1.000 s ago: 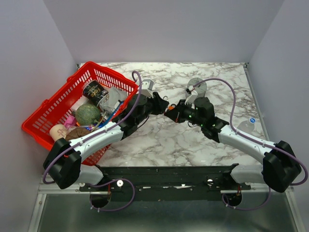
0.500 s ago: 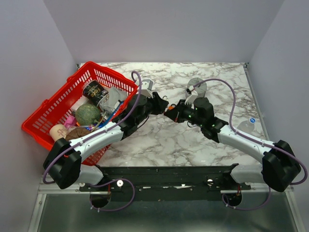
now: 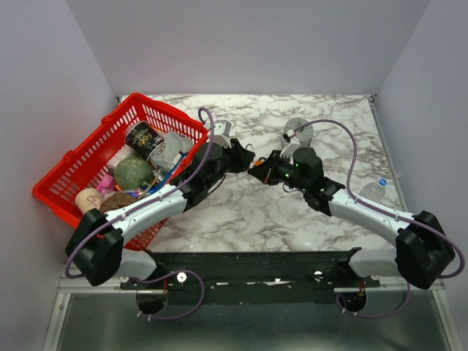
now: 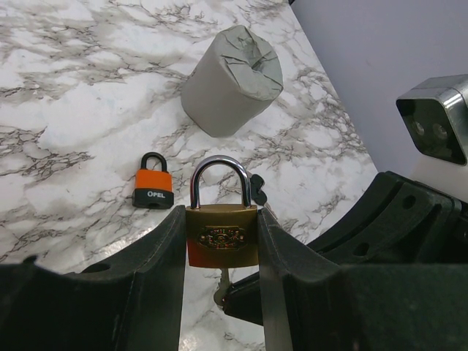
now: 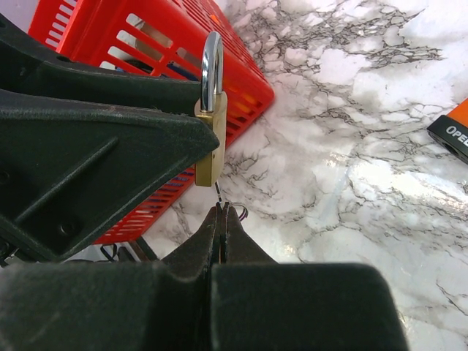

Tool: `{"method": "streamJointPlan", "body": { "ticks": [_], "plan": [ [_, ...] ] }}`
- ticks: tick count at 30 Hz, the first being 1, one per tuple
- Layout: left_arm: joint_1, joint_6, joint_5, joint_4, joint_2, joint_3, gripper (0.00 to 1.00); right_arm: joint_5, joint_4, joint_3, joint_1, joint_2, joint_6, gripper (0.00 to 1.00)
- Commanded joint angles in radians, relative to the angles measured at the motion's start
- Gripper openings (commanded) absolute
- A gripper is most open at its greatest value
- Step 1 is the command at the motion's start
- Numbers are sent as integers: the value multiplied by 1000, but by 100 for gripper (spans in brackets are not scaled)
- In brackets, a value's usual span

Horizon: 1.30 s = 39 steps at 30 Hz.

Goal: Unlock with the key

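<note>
Tabletop [image 3: 278, 212]: marble, beneath the brass padlock [image 4: 221, 238].
Your left hand [image 3: 245, 157]: grasps that padlock upright, leaving its underside exposed.
Your right hand [image 5: 221, 212]: clenched on the key [image 5: 218, 191], blade just under the padlock.

Nearly tip to tip: left claw [image 4: 221, 235] partly spread, right claw [image 5: 221, 208] tight shut.

"What was the padlock [image 4: 221, 236] like?"
"Shiny yellow metal, with a smooth silver loop [image 4: 217, 164]. My left fingers [image 4: 153, 285] were rough black plastic. The table [image 4: 73, 110] looked glossy, like marble. The basket [image 5: 146, 44] was red plastic."
</note>
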Motion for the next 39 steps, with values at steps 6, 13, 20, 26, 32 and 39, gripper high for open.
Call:
{"method": "streamJointPlan", "body": {
  "ticks": [6,13,20,26,32,39],
  "plan": [
    [-31,-10,17,28,-23,-21,0,103,79,13,-22,14,5,1],
    [-40,-9,14,33,-21,-26,0,103,88,24,-36,9,8,1],
    [-48,-6,11,35,-15,-27,0,86,104,29,-55,12,14,1],
    [-56,-4,11,38,-6,-29,0,82,119,33,-58,14,11,1],
    [-62,1,8,38,3,-31,0,85,116,41,-62,9,3,1],
    [-71,2,14,38,15,-29,0,97,117,49,-62,10,-29,1]
  ]
}}
